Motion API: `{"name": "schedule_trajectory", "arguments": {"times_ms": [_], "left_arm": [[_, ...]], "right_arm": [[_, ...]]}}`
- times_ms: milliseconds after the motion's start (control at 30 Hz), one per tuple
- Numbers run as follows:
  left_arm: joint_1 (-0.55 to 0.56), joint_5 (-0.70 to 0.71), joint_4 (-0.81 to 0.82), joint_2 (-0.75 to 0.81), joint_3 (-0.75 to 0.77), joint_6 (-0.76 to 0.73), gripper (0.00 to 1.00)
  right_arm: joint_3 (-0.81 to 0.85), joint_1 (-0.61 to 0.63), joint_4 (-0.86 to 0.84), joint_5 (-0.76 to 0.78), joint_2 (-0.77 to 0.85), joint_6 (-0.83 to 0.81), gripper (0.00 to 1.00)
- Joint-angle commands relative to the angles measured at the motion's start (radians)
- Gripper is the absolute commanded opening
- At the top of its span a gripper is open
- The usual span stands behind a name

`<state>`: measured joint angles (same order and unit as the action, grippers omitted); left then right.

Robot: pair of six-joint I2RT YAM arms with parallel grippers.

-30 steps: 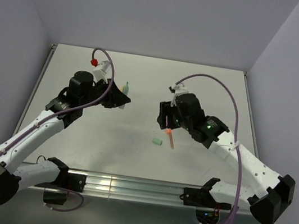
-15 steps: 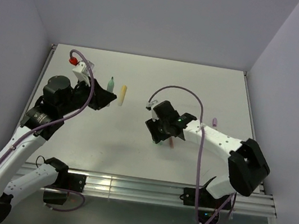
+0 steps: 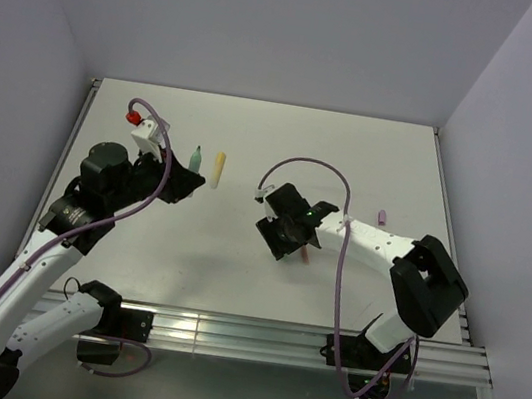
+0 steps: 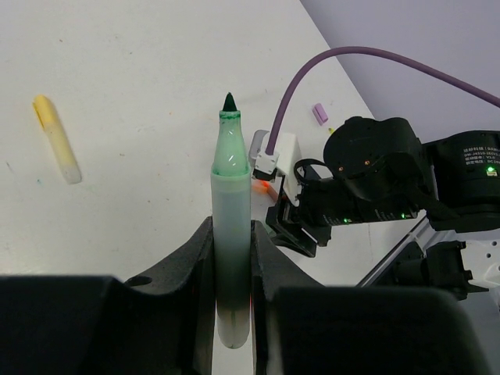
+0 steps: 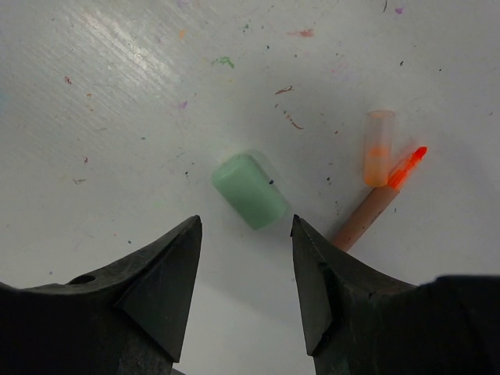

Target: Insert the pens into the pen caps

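Left hand (image 3: 186, 179) is clamped on the mint-teal pen (image 4: 230, 195), tip up, well away from the mint green cap (image 5: 250, 190). Right hand (image 5: 246, 234) hangs open over that cap, orange-red pen (image 5: 375, 207) just beside it.

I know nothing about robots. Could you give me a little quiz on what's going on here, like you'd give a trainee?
1. True or false: the left jaws are shut on a mint-teal pen, tip up.
2. Which cap lies just ahead of the open right jaws? A purple, B mint green cap, C yellow.
3. What colour is the loose pen lying on the table near the held one?
Key: 1 true; 2 B; 3 yellow.
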<state>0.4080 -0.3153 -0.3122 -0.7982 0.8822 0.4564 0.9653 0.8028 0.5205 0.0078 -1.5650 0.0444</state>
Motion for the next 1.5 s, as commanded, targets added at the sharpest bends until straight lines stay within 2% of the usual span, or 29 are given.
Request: {"name": "schedule_trajectory", "arguments": {"times_ms": [0, 567, 867, 1267, 1467], "left_arm": [[-0.006, 0.010, 0.045, 0.011, -0.006, -0.021, 0.00], [-0.006, 0.021, 0.048, 0.005, -0.014, -0.019, 0.00], [-0.008, 0.027, 0.047, 0.002, -0.019, -0.018, 0.00], [-0.011, 0.021, 0.042, -0.012, -0.006, -0.013, 0.00], [-0.012, 0.005, 0.044, -0.030, -0.003, -0.002, 0.00]], "right_arm": [[0.050, 0.010, -0.007, 0.029, -0.026, -0.020, 0.57], [0.061, 0.009, -0.042, 0.017, -0.104, -0.031, 0.57], [0.062, 0.004, -0.054, 0.014, -0.154, 0.000, 0.54], [0.102, 0.006, 0.041, 0.031, -0.210, 0.132, 0.47], [0.107, 0.007, 0.110, 0.070, -0.211, 0.232, 0.49]]}}
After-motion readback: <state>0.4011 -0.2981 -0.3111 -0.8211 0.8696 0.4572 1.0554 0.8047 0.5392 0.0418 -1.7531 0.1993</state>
